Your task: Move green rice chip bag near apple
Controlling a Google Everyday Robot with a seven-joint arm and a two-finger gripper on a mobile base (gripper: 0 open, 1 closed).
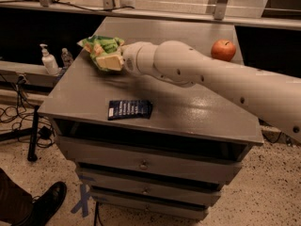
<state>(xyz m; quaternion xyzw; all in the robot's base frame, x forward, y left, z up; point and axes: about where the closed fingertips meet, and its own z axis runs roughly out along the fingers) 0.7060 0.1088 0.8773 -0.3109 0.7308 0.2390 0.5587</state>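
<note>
Jaws first: they are buried where my gripper [120,60] meets the green rice chip bag [102,52], and they are clamped on the foil. The bag sits right at their tip, crumpled. A shadow on the table [197,117] beneath it suggests it rides clear of the top.

The apple [223,50] is well apart from the jaws, back past my wrist and forearm, near the far corner. The dark blue packet [130,109] lies on the near side of the jaws, toward the front edge, out of the path.

To do this well, I judge I should sweep the jaws across at a level height, high enough that the loose foil does not drag. I should slow well short of the fruit, since a round apple rolls at a nudge and sits close to the edge. I would set the bag down just beside it, not touching, and only then let go.
</note>
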